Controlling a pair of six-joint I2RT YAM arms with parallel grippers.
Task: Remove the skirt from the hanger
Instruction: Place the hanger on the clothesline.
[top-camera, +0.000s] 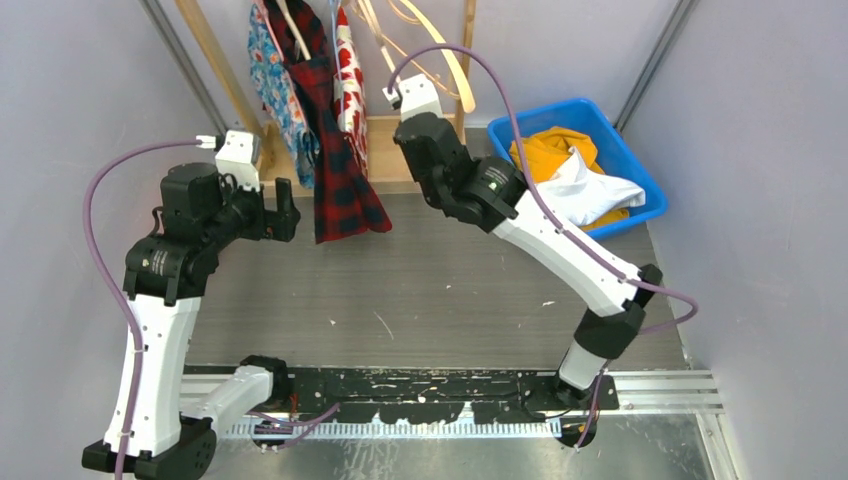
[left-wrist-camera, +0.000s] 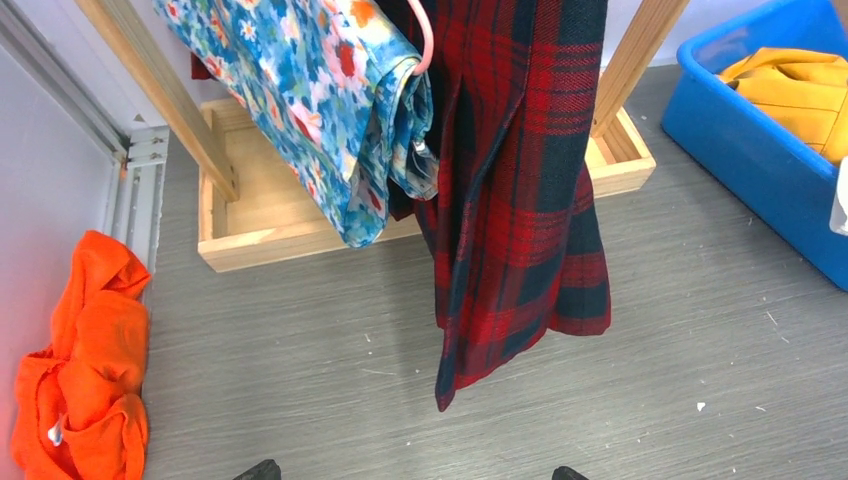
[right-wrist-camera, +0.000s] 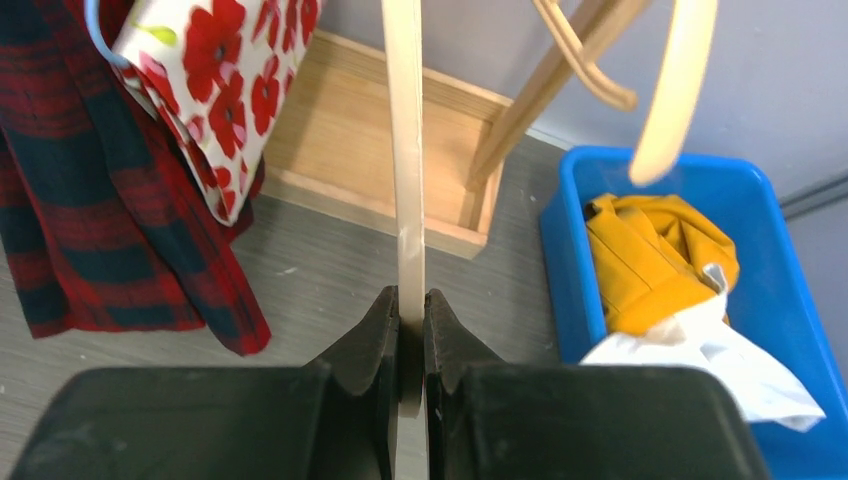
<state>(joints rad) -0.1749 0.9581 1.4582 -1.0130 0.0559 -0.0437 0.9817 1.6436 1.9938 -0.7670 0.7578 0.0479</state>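
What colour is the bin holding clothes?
The bin is blue, clearest in the top external view.

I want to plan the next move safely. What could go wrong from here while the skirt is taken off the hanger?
1. The right gripper is shut on a pale wooden strip, apart from the red plaid skirt; pulling there may not free the skirt.
2. The left gripper stands open facing the skirt, and a blue floral garment hangs right beside it; closing might catch both.

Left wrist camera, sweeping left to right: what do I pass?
Orange garment on the floor → blue floral garment → red plaid skirt → blue bin holding a yellow garment.
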